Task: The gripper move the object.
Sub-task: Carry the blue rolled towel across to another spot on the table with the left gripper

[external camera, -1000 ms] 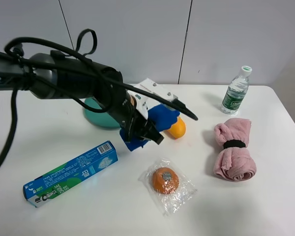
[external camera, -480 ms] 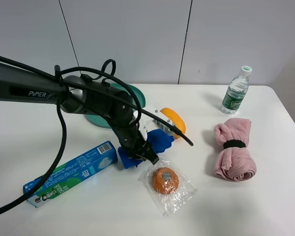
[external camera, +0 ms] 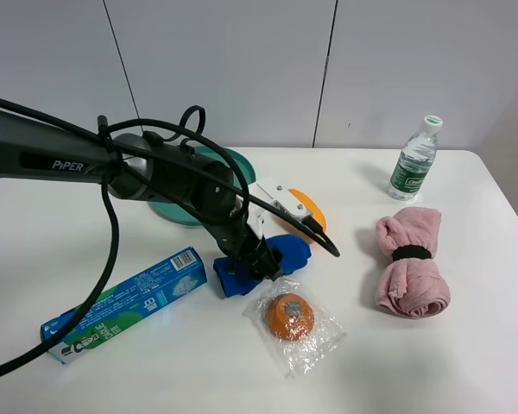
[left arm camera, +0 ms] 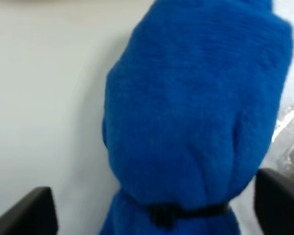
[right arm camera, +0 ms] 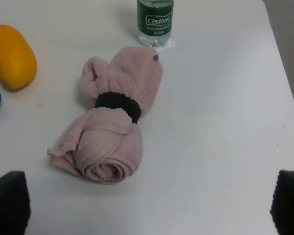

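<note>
The royal-blue rolled cloth with a dark band lies on the white table between the toothpaste box and the wrapped orange. My left gripper is low over its middle. In the left wrist view the cloth fills the space between the two black fingers, which stand wide apart; the gripper is open around it. My right gripper is open and empty, above the pink towel; it is not in the exterior view.
A blue-green toothpaste box lies front left. A plastic-wrapped orange lies just in front of the cloth. A yellow-orange fruit, a teal bowl, a pink rolled towel and a water bottle stand around.
The left arm has come straight down with the blue cloth, from raised near the bowl to resting on the table. In the last half second it shifted slightly right.
</note>
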Controlling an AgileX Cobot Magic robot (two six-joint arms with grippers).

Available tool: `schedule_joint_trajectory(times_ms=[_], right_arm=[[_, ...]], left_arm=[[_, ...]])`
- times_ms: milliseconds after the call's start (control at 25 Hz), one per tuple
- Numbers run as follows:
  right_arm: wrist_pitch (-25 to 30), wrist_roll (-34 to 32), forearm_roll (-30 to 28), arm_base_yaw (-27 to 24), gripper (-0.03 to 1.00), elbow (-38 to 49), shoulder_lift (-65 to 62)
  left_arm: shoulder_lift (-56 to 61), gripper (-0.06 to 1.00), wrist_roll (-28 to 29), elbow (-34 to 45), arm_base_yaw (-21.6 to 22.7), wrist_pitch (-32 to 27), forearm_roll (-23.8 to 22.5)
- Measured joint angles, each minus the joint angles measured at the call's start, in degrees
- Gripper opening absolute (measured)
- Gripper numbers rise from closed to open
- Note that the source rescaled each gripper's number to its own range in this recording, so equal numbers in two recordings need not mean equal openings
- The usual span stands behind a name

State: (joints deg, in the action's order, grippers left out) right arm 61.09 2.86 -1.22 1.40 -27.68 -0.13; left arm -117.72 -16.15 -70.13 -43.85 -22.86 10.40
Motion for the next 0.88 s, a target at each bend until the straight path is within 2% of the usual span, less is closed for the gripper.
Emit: schedule_joint_trajectory(times_ms=[120,480,560,680,880], right_arm=[[0.00,0.00,0.00,0.00,1.00,0.00,0.00],[0.00,0.00,0.00,0.00,1.00,0.00,0.00],[0.00,0.00,0.00,0.00,1.00,0.00,0.00],[0.00,0.00,0.00,0.00,1.00,0.00,0.00],[0.00,0.00,0.00,0.00,1.00,0.00,0.00]], left_arm=[[0.00,0.78,-0.54,0.00,0.00,0.51,-0.16],[0.00,0.82,-0.88,0.00,0.00,-0.26,-0.08],[0.00,0.92,-0.75,0.00,0.26,-0.54,0.66],[0.00,0.98,0.06,0.00,0.72,-0.69,1.34],[1.91,0.99,0.68,0.00,1.66,-2.30,1.66]])
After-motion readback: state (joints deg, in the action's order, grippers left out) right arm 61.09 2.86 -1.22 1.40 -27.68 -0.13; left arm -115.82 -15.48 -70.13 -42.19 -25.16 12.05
